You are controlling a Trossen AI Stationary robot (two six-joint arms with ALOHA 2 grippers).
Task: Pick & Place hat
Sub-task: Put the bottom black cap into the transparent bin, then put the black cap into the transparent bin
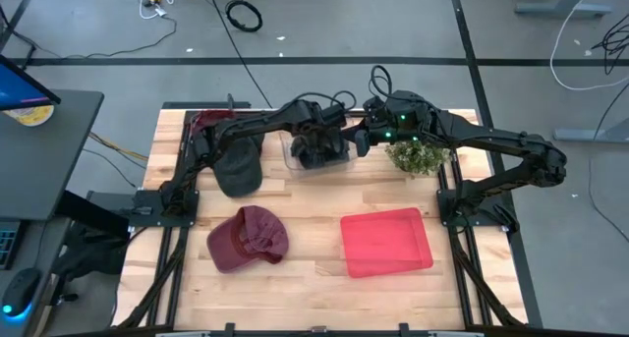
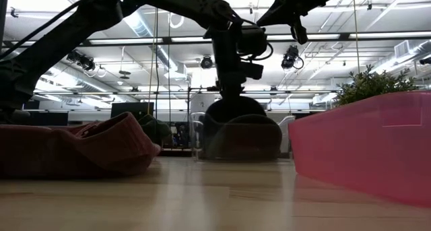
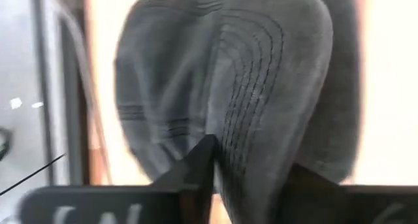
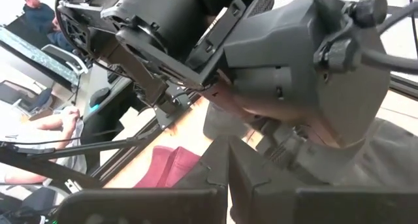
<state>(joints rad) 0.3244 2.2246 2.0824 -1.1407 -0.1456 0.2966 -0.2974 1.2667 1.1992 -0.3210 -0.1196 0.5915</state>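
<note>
A dark grey hat (image 3: 215,87) sits inside the clear bin (image 1: 291,152) at the table's far middle; its crown (image 2: 236,120) shows through the bin wall. My left gripper (image 3: 251,178) points steeply down into the bin, fingers a little apart with the hat's stitched brim between them. My right gripper (image 4: 228,168) hovers shut just right of the left wrist (image 1: 366,140), holding nothing. A second dark grey hat (image 1: 239,170) lies on the table left of the bin. A maroon hat (image 1: 251,239) lies crown up nearer the front. My left gripper comes at the grey hat from above, with the brim between its slightly parted fingers. One finger (image 3: 196,175) lies against the brim's edge (image 3: 222,162); whether the other touches the brim I cannot tell. The hat rests in the clear bin, crown down.
A red bin (image 1: 386,242) stands at the front right and looms close in the low view (image 2: 363,143). A small green plant (image 1: 418,158) sits right of the clear bin, under the right arm. People sit at desks beyond the table (image 4: 36,15).
</note>
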